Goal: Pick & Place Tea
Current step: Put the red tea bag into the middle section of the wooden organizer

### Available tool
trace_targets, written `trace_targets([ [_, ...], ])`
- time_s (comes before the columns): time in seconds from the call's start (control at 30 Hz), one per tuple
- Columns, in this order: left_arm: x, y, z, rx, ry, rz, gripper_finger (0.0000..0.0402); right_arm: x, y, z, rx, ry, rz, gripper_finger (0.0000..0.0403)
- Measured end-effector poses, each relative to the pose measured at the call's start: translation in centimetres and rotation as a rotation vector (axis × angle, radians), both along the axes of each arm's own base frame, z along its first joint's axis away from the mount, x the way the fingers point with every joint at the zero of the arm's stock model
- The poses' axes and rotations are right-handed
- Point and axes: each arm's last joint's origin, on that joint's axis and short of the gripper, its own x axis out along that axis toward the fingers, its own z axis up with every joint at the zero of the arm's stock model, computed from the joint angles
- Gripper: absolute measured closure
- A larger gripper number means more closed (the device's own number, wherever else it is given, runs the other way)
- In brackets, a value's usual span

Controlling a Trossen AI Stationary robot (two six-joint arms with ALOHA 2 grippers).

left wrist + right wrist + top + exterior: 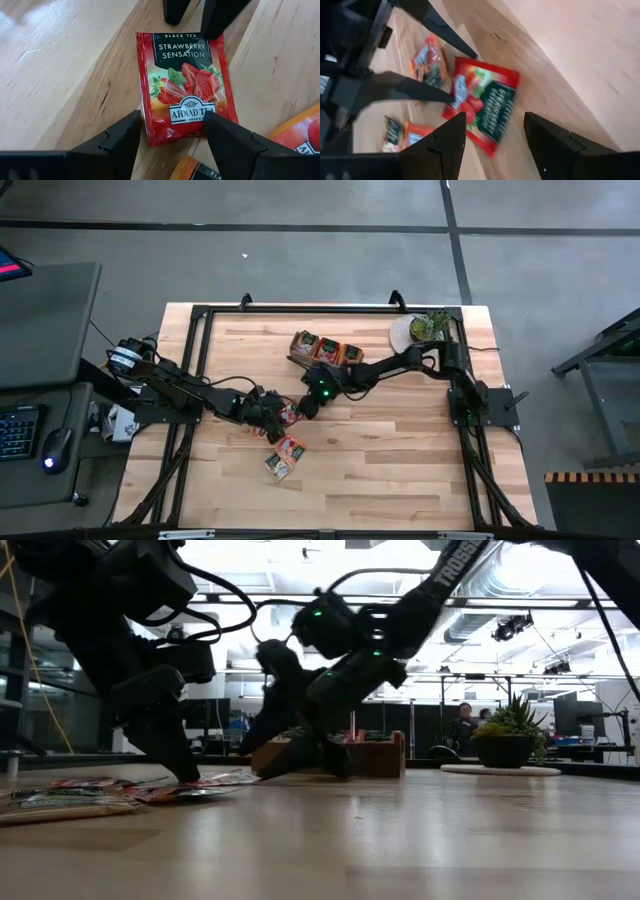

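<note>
Pretty cramped mid-table: the left gripper (281, 417) and right gripper (303, 408) sit nose to nose over one red sachet (186, 85), fingers spread, blocking each other. More sachets (286, 456) lie just beside. The tray (326, 350) and plant (431, 326) crowd the far side; the near boards are open.

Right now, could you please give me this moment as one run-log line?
left pincer: open, straddling red strawberry sachet | right pincer: open, facing the same sachet | sachet: flat on table
</note>
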Motion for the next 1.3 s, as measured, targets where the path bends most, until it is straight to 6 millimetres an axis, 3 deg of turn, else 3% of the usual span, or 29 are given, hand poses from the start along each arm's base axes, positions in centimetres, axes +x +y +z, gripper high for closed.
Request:
trace_targets([
  [0.27, 0.0, 0.0, 0.0, 0.000, 0.005, -0.006, 0.0186, 2.9, -0.1, -0.1, -0.011, 0.070, 0.084, 0.0206],
  [0.5, 0.0, 0.0, 0.0, -0.001, 0.006, -0.008, 0.0186, 3.3, -0.1, 0.3, -0.021, 0.074, 0.087, 0.0210],
  [0.63, 0.0, 0.0, 0.0, -0.001, 0.006, -0.008, 0.0186, 3.2, -0.2, 0.2, -0.029, 0.088, 0.087, 0.0250],
  [0.9, 0.0, 0.0, 0.0, -0.001, 0.006, -0.008, 0.0186, 3.2, -0.3, 0.0, -0.058, 0.089, 0.103, 0.0392],
  [1.17, 0.0, 0.0, 0.0, -0.001, 0.006, -0.008, 0.0186, 3.0, -0.4, 0.3, -0.061, 0.093, 0.106, 0.0399],
  [1.3, -0.2, 0.0, 0.6, -0.015, -0.009, -0.024, 0.0186, 2.6, -0.3, 1.8, -0.113, 0.104, 0.115, 0.0401],
])
